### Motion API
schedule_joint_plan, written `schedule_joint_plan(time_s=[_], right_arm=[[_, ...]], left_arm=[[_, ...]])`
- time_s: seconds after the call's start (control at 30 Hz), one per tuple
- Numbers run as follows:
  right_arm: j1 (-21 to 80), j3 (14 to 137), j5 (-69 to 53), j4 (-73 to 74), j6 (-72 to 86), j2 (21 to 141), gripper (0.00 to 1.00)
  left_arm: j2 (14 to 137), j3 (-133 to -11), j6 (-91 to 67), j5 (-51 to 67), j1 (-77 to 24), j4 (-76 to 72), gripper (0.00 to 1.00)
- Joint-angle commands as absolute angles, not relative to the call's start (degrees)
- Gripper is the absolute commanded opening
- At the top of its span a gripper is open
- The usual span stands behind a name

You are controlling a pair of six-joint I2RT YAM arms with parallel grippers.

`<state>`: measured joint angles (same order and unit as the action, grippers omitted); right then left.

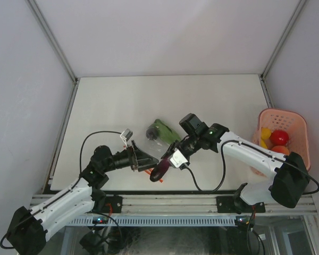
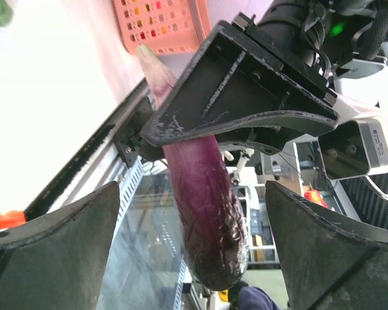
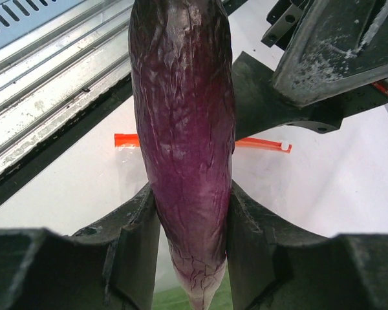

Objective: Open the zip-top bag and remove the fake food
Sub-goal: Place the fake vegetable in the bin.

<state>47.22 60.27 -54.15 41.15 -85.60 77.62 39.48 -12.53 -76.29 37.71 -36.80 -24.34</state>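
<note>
My right gripper (image 3: 191, 213) is shut on the narrow end of a dark purple toy eggplant (image 3: 184, 116), which hangs above the table's front edge (image 1: 159, 171). The left gripper (image 2: 191, 187) stands open, its fingers well apart on either side of the eggplant (image 2: 204, 206) without touching it. Under both grippers lies the clear zip-top bag (image 1: 149, 151), flat on the table, its red-orange zip strip (image 3: 262, 143) towards the near edge. A long green piece of fake food (image 1: 162, 130) lies at the bag's far end; I cannot tell whether it is inside.
A pink perforated basket (image 1: 300, 119) stands at the right edge, holding a red round piece (image 1: 279, 137), a yellow one (image 1: 265, 135) and an orange one (image 1: 280, 150). The metal rail (image 1: 175, 202) runs along the near side.
</note>
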Motion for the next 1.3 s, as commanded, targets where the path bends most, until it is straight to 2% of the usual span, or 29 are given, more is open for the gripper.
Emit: schedule_joint_plan(time_s=[0.0, 0.27, 0.5, 0.67, 0.83, 1.0, 1.27], right_arm=[[46.06, 62.33, -57.72, 42.29, -84.29, 76.49, 0.00], [43.03, 62.75, -61.07, 43.87, -84.29, 75.03, 0.00], [39.69, 62.84, -62.71, 44.06, -82.73, 73.76, 0.00], [36.10, 62.86, -64.78, 43.79, -80.04, 72.28, 0.00], [31.41, 62.84, -67.04, 41.35, -73.97, 70.66, 0.00], [25.48, 62.84, -67.77, 37.45, -65.70, 68.27, 0.00], [12.83, 62.84, -67.33, 31.34, -50.94, 62.32, 0.00]], left_arm=[[36.60, -14.74, -65.69, 37.59, -33.64, -16.28, 0.98], [34.98, -25.19, -41.81, 37.04, -23.18, 5.06, 1.00], [40.38, -37.22, -24.63, 31.11, -14.80, 15.03, 1.00], [45.17, -41.90, -20.27, 29.64, -11.19, 14.62, 1.00], [47.06, -44.06, -16.41, 21.50, -8.47, 17.68, 1.00], [43.34, -43.58, -13.89, 12.57, -7.01, 22.74, 1.00], [39.35, -41.65, -13.27, 12.55, -7.01, 21.90, 1.00]])
